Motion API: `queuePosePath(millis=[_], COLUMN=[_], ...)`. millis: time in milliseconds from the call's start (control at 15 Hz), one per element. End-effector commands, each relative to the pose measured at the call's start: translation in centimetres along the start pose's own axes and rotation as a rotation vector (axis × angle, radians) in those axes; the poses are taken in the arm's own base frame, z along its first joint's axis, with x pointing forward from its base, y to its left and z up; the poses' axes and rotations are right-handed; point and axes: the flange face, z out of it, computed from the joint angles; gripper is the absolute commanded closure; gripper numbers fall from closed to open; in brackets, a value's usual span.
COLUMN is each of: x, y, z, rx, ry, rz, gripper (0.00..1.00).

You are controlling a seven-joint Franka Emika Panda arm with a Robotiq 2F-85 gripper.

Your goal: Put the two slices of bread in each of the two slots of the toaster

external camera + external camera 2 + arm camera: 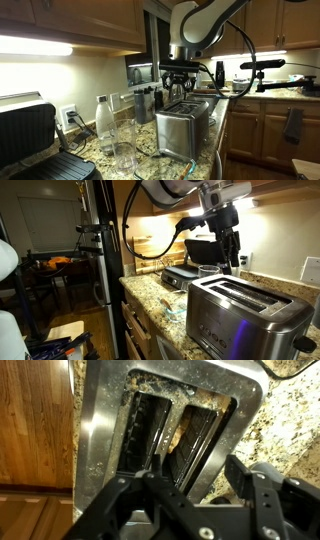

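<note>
The steel toaster (pixel 185 130) stands on the granite counter and shows in both exterior views (pixel 245 315). In the wrist view its top (pixel 100 430) fills the frame, with the two slots side by side: the left slot (pixel 148 425) looks dark, and the right slot (pixel 200 440) has a tan-brown piece of bread (pixel 180 432) showing inside it. A second slice is not visible. My gripper (pixel 194 468) hangs just above the toaster's top (pixel 178 88) (pixel 232 258), open with nothing between its fingers.
A clear bottle (pixel 104 122) and a drinking glass (pixel 124 146) stand beside the toaster. A black grill press (pixel 30 138) sits further along the counter. Wall cabinets hang overhead. The counter edge (pixel 150 305) drops to the floor.
</note>
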Motion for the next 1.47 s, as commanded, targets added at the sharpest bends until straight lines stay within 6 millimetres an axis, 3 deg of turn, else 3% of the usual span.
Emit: queuePosePath(millis=[0,533,1400], x=[-1.2,-4.3,-9.9], y=[0.8,0.7,2.2], z=[-1.1,-3.4,-5.2], rx=[0.014,0.017,-0.016], ry=[-0.008,-0.008,-0.039], rz=[0.001,-0.041,-0.057], gripper=[0.01,0.00,0.00])
